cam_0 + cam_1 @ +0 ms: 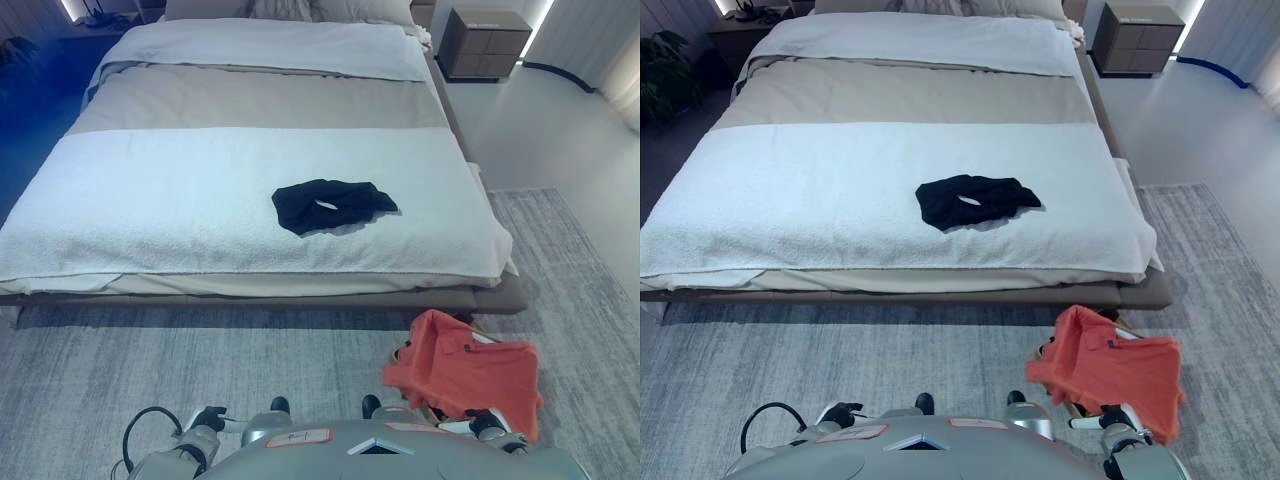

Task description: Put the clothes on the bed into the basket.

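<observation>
- Bed [150, 190]: one dark garment [333, 205] lies crumpled near its foot edge, right of middle.
- Basket [478, 330]: on the rug by the bed's right foot corner, draped with an orange shirt [465, 370].
- Dark garment: probably light, limp; pinch a raised fold.
- Left hand [207, 418], right hand [1118, 418]: low, holding nothing; the left's fingers are spread open, the right's unreadable, so I cannot tell if they are open or closed.

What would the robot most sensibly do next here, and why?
Probably step toward the bed and reach for the crumpled black garment lying alone on the white towelling bed cover. The orange shirt already drapes over the basket on the grey rug, and both hands, left hand and right hand, sit low, nowhere near the garment.
</observation>
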{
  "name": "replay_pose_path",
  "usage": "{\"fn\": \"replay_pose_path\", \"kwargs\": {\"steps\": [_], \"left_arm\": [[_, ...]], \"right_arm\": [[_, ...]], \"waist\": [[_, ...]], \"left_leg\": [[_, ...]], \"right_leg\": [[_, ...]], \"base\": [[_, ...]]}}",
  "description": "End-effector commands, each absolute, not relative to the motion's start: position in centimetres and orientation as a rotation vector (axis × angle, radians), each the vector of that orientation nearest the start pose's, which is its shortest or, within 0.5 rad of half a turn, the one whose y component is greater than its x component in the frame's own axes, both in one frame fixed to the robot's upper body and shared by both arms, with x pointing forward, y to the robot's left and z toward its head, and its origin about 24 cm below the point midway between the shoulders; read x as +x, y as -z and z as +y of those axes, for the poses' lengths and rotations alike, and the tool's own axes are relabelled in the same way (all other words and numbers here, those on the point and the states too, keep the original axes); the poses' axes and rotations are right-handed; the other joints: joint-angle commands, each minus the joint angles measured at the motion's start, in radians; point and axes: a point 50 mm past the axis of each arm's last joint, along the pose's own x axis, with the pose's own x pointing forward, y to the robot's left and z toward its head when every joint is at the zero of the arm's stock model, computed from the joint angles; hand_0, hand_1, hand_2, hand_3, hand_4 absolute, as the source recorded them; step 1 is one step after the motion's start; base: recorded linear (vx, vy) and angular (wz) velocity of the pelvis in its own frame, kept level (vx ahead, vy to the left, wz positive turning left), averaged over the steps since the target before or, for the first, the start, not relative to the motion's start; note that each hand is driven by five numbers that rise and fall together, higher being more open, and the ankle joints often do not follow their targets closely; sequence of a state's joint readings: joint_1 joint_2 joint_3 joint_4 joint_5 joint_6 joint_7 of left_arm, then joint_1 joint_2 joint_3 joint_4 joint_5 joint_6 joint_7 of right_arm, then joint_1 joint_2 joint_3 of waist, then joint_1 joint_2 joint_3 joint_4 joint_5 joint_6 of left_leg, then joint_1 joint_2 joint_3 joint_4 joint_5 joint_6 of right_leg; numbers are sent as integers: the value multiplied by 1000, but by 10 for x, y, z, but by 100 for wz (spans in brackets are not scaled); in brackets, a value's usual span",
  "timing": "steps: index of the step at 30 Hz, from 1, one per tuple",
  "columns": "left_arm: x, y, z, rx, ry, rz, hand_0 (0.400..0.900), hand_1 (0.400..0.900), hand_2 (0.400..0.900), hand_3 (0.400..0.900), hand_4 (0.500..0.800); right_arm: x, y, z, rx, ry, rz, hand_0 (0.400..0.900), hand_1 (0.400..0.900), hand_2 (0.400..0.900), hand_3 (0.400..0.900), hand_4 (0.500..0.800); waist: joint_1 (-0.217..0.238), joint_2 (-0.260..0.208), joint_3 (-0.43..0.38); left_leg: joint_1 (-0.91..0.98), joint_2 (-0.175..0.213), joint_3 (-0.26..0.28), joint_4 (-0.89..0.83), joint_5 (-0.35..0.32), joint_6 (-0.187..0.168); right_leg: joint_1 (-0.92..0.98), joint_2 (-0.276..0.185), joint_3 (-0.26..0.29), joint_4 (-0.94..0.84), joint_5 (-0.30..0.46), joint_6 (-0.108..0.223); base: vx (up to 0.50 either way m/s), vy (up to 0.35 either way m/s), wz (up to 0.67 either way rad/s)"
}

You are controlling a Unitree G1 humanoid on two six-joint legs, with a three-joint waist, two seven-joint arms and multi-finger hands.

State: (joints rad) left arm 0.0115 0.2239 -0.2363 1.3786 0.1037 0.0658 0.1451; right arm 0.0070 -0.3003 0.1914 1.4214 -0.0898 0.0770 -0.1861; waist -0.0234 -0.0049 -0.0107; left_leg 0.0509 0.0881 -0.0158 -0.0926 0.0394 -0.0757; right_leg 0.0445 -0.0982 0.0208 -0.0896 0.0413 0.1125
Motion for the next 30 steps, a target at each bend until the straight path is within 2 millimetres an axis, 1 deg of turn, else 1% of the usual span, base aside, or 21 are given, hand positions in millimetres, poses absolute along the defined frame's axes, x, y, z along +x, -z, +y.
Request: {"fn": "replay_pose_path", "kwargs": {"steps": [1, 12, 17, 20, 23, 26, 28, 29, 30], "left_arm": [[58, 164, 254, 626, -54, 1423, 900, 900, 900, 900, 800], [57, 164, 254, 620, -57, 1427, 900, 900, 900, 900, 800], [57, 163, 256, 610, -71, 1429, 900, 900, 900, 900, 800], [57, 163, 258, 600, -85, 1433, 900, 900, 900, 900, 800], [61, 161, 262, 597, -107, 1423, 900, 900, 900, 900, 800], [64, 159, 266, 586, -134, 1418, 900, 900, 900, 900, 800], [65, 159, 268, 569, -153, 1415, 900, 900, 900, 900, 800], [64, 159, 268, 559, -161, 1418, 900, 900, 900, 900, 800], [64, 159, 269, 545, -174, 1418, 900, 900, 900, 900, 800]], "right_arm": [[56, 154, -285, -648, 205, 1441, 900, 900, 900, 900, 800], [56, 153, -285, -655, 194, 1448, 900, 900, 900, 900, 800], [62, 152, -287, -662, 196, 1436, 900, 900, 900, 900, 800], [64, 152, -287, -665, 190, 1434, 900, 900, 900, 900, 800], [72, 150, -290, -667, 198, 1416, 900, 900, 900, 900, 800], [81, 148, -290, -665, 200, 1392, 900, 900, 900, 900, 800], [85, 147, -289, -663, 195, 1378, 900, 900, 900, 900, 800], [84, 148, -289, -664, 192, 1379, 900, 900, 900, 900, 800], [85, 148, -289, -666, 191, 1372, 900, 900, 900, 900, 800]], "waist": [[2, -36, 38], [3, -33, 42], [5, -32, 51], [5, -29, 55], [3, -22, 68], [4, -20, 80], [6, -23, 93], [8, -28, 100], [15, -34, 114]], "left_leg": [[43, -63, 30, 5, -62, 37], [42, -64, 29, 5, -63, 38], [36, -68, 30, 5, -63, 42], [33, -67, 27, 7, -64, 41], [24, -56, 21, 19, -64, 37], [0, -39, 15, 77, -82, 33], [-22, -29, 9, 157, -105, 26], [-40, -26, 3, 226, -99, 18], [-73, -21, -10, 322, -63, 9]], "right_leg": [[-19, -11, -34, 2, 23, 16], [-20, -13, -37, 2, 22, 16], [-27, -16, -36, 2, 24, 17], [-26, -15, -36, 7, 20, 12], [-47, -8, -35, 45, -3, -1], [-79, 11, -34, 113, -40, -19], [-87, 33, -28, 156, -73, -39], [-77, 47, -25, 161, -82, -52], [-61, 64, -19, 167, -89, -69]], "base": [[0, 0, 0], [0, 0, 0], [3, -2, -2], [19, -26, 5], [12, -65, 12], [32, -124, 7], [82, -186, 9], [110, -240, 11], [105, -290, 13]]}}
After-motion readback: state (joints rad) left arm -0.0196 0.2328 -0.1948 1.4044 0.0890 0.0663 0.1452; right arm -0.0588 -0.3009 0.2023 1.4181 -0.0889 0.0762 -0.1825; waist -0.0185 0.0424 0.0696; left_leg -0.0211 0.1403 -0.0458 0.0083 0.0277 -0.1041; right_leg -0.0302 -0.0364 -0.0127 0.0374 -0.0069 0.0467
